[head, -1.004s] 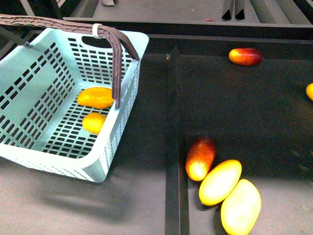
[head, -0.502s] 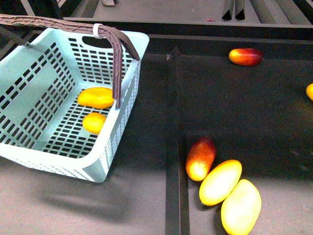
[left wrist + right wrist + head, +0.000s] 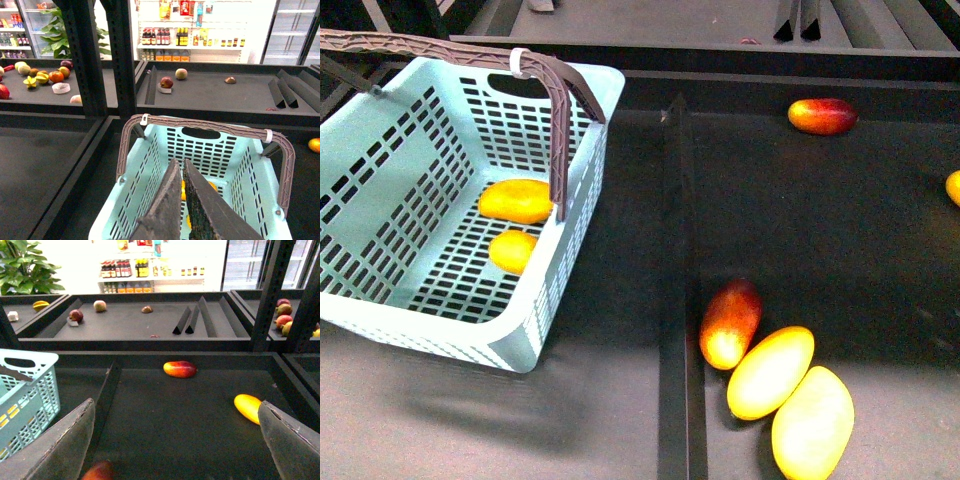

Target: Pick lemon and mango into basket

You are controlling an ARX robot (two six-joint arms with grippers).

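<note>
The light teal basket stands at the left of the front view, its brown handle raised. Inside it lie the golden mango and, just in front of it, the smaller yellow lemon. Neither gripper shows in the front view. In the left wrist view my left gripper hangs shut and empty above the basket, with bits of yellow fruit showing past its fingers. My right gripper is open over the dark tray, holding nothing; the basket's corner lies off to its side.
Outside the basket, right of a dark divider, lie a red-blushed mango, two pale yellow mangoes, another red-blushed mango at the back and a yellow fruit at the right edge. Shelves with fruit stand behind.
</note>
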